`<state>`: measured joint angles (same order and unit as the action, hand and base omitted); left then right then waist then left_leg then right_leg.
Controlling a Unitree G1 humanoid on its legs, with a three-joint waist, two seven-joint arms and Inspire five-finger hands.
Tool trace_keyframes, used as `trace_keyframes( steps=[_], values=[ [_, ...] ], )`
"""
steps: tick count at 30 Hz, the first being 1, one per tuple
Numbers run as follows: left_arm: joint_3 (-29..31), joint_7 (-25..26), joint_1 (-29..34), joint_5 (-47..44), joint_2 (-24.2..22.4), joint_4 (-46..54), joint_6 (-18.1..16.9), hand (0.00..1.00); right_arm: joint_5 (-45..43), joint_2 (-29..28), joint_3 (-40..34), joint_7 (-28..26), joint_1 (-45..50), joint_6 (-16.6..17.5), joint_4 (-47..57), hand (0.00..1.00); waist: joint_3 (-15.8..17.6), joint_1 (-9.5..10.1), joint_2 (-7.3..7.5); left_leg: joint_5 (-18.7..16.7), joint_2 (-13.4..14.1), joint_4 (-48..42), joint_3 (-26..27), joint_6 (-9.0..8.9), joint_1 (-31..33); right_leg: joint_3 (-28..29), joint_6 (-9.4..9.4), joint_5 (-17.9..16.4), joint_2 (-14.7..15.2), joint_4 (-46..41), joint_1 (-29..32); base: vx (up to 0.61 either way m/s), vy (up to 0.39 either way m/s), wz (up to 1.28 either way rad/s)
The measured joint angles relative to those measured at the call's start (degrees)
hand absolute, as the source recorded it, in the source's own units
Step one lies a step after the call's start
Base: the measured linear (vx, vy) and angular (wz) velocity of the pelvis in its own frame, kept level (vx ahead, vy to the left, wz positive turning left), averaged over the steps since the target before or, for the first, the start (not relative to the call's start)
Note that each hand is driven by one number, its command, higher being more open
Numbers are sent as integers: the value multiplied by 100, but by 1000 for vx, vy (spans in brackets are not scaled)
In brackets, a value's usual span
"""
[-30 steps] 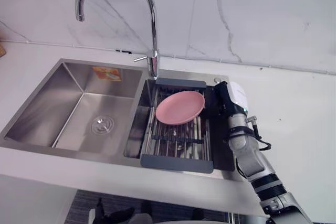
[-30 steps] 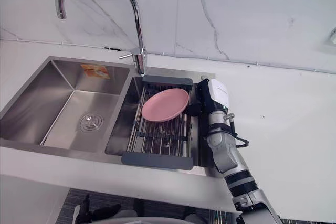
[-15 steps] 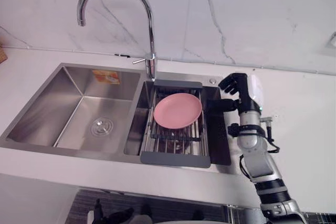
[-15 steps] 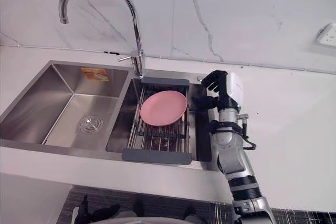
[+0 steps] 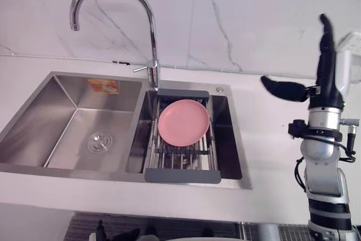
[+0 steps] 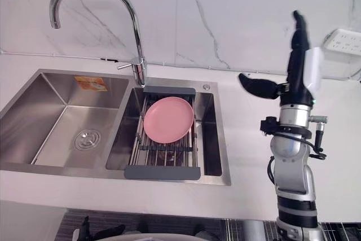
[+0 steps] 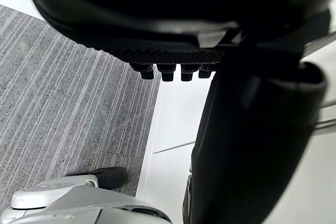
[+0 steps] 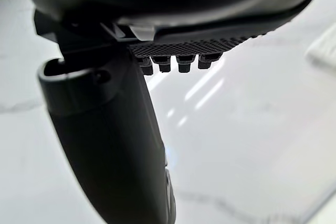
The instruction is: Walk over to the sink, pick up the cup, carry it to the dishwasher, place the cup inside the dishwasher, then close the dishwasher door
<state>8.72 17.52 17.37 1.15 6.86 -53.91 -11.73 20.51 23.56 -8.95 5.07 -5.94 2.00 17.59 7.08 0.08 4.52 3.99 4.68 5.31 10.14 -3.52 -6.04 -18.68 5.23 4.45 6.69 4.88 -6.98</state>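
My right hand (image 5: 326, 74) is raised above the white counter (image 5: 265, 139), to the right of the sink, and it holds nothing. Its fingers (image 6: 297, 38) point straight up and the thumb (image 5: 282, 89) juts out toward the sink, so the hand is open. The right wrist view shows the same straight fingers (image 8: 173, 65) and thumb (image 8: 110, 150) against the marble wall. My left hand (image 7: 173, 19) hangs open over grey striped carpet (image 7: 63, 108). In the sink's right basin a pink plate (image 5: 183, 122) lies on a dish rack (image 5: 181, 175).
The steel double sink has a bare left basin (image 5: 67, 128) with a drain. A tall curved faucet (image 5: 151, 32) stands behind the divider. The marble wall carries a white socket (image 6: 345, 42) just behind my right hand.
My right hand has lifted out of the sink's right basin, swung right over the counter and gone from curled to straight fingers. The view has also shifted.
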Motion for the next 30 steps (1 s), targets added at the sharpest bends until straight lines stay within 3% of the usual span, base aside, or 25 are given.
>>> trace_keyframes(
  steps=[6, 14, 19, 30],
  values=[
    [-15, -2, -2, 0, 52, -13, 18, 100, 578, 260, 782, -1045, 54, 456, 59, 100, -52, 38, 82, 1, -2, 0, 1, 1, 5, 1, -13, 7, 2, 0, 13, 0, 0, 0],
    [-30, -27, -64, 0, 100, -30, 85, 100, 1549, 543, 1891, -2148, -237, 539, 67, 100, -78, 70, 131, 5, -1, -5, 2, 10, 47, 1, -25, 16, -4, -2, 42, 8, -1, 0],
    [-31, -36, -153, 3, 121, -46, 117, 100, 1866, 618, 2483, -2592, -489, 519, -202, 100, -111, 152, 180, 7, 7, -4, -27, 10, 112, -22, -26, 17, -11, -2, 86, -7, -2, 2],
    [-15, -97, -181, 3, 143, -69, 136, 100, 2524, 616, 2873, -2874, -776, 244, -575, 100, -141, 249, 225, 18, 4, -4, -113, 8, 183, -80, -33, 11, -12, -2, 109, -10, -3, 3]
  ],
)
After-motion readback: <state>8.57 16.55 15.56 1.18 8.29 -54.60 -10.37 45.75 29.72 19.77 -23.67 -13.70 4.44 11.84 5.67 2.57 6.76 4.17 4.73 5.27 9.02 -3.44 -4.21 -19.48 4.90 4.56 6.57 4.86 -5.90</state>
